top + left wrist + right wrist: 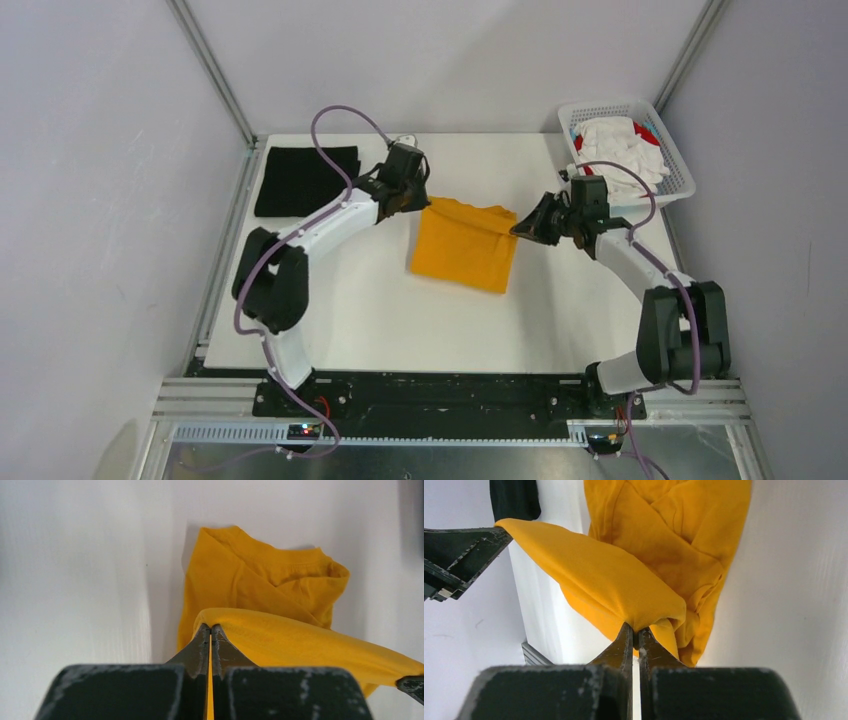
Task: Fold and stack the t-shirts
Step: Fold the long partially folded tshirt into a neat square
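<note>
The mustard-orange t-shirt point(465, 245) lies partly folded mid-table, its far edge lifted between both grippers. My left gripper point(413, 203) is shut on the shirt's far left corner; the cloth point(280, 645) pinches between its jaws point(210, 627). My right gripper point(520, 227) is shut on the far right corner, with cloth point(624, 580) bunched at its tips point(634, 630). The lifted edge stretches between them. A folded black t-shirt point(305, 180) lies flat at the far left. White and red shirts point(622, 145) sit in the basket.
A white mesh basket point(672, 160) stands at the far right corner of the white table point(380, 320). Metal frame posts and grey walls enclose the table. The left gripper shows at the left edge of the right wrist view point(459, 555).
</note>
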`<state>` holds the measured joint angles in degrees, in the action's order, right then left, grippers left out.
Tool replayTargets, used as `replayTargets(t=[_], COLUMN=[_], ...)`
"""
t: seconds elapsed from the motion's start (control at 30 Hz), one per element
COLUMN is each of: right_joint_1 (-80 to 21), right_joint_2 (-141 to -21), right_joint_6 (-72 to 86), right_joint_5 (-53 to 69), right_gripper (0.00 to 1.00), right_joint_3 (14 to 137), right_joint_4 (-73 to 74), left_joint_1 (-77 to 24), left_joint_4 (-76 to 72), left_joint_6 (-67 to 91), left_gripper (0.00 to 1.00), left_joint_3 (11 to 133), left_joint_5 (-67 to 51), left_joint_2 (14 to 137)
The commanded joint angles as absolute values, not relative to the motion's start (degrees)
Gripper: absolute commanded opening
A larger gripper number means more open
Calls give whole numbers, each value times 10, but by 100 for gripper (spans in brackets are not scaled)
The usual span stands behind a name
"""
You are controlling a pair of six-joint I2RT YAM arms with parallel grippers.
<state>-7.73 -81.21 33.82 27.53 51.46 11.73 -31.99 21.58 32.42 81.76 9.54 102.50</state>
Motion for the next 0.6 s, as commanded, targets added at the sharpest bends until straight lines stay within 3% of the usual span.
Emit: replayTargets(t=[0.0,0.33,0.4,0.53,0.57], right_joint_1=[-59,-48,-48,-46,-46], right_joint_2=[-867,-1023,-1044,-1074,-1073], right_joint_6=[328,346,350,350,348], right_joint_5=[287,292,279,271,269], right_gripper=[0,1,6,38,53], right_joint_3=[558,646,663,702,708], right_joint_4=[67,6,6,8,13], left_joint_1=[-293,-266,-262,-257,-256], left_joint_4=[210,211,211,220,221], left_joint_6=[294,308,309,303,301], left_gripper=[0,0,8,34,39], left_joint_3=[871,966,989,1025,1028], left_joint_5=[120,91,63,42,38], left_joint_2=[1072,1191,1214,1239,1237])
